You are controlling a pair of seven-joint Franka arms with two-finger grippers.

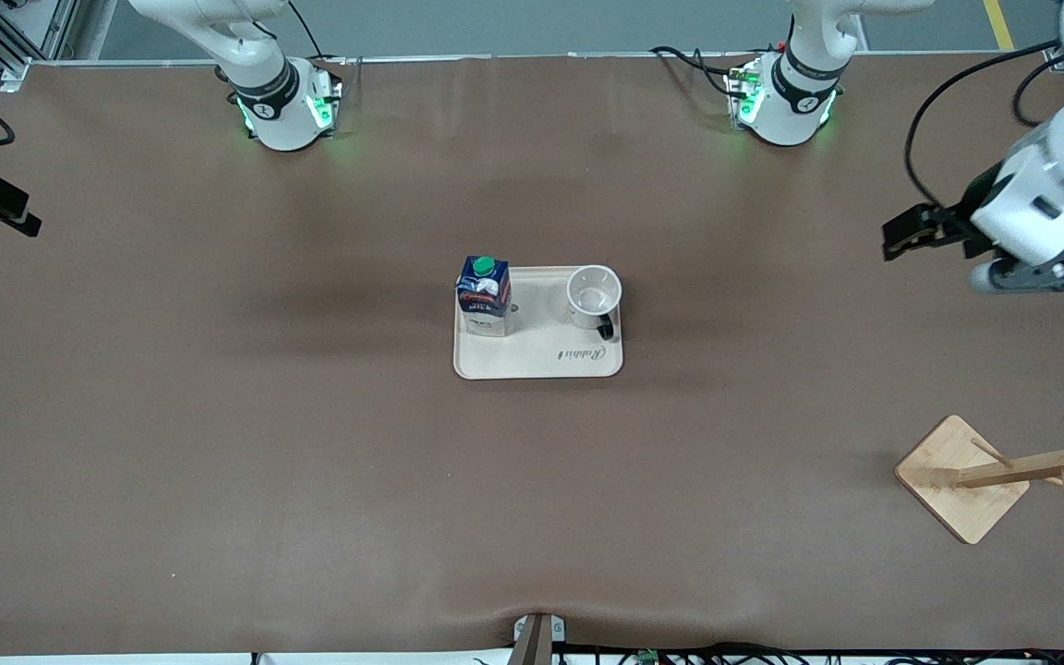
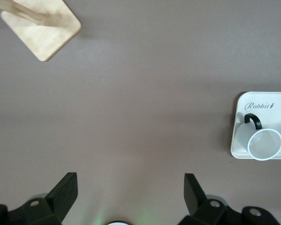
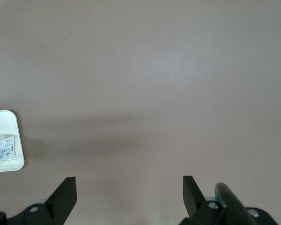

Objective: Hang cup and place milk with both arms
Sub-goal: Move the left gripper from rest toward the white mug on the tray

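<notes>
A: At mid-table we log the tray: the milk stands upright on its end toward the right arm, the cup upright on its end toward the left arm, black handle turned toward the front camera.

B: So nothing is done yet, by our reading. The cup is not hung and the milk is not placed.

A: Agreed. The wooden rack sits near the table corner at the left arm's end, on the front camera's edge, pegs bare. Both steps remain: lift the cup to a peg, and move the milk. Where the milk should go we cannot tell.

B: Grippers?

A: We note the left gripper hanging over bare table near the left arm's end edge, fingers spread wide, holding nothing. The cup lies well apart from it, toward mid-table.

B: And the right?

A: The right gripper is over bare table by the right arm's end edge, fingers likewise spread and empty. Only one end of the tray shows in its wrist view, so the milk is well apart from it too.
</notes>
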